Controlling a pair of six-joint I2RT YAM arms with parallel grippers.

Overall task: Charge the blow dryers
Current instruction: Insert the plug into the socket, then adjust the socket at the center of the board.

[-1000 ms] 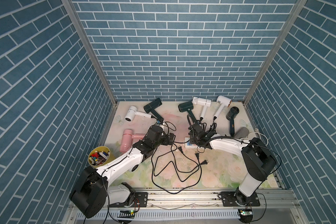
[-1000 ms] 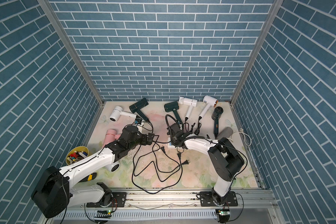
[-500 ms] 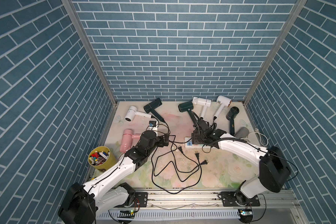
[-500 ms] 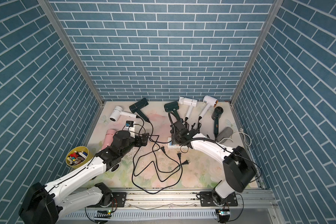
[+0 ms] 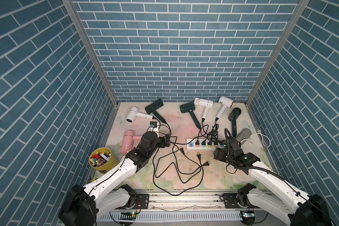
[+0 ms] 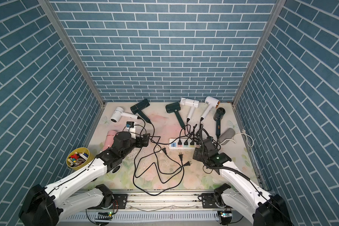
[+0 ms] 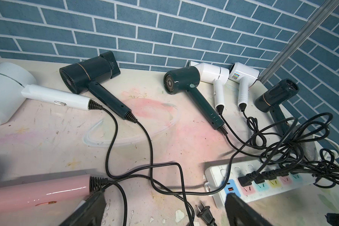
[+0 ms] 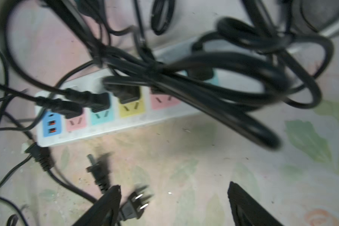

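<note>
Both grippers, left [image 5: 167, 140] and right [image 8: 173, 187], are released and empty, dryers [image 5: 187, 108] lie across the mat's far half, three plugs [image 8: 133, 207] loose before the strip [image 8: 129, 123]; recommend gripping one plug by its body, prongs squared to a vacant socket.

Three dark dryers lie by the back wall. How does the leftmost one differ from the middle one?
The leftmost dark dryer carries a flat nozzle; the middle dark dryer has none. The leftmost has a dark rear grille and a gold ring; the middle one's grille is pale, with no ring showing. Both are dark green, lying on their sides.
</note>
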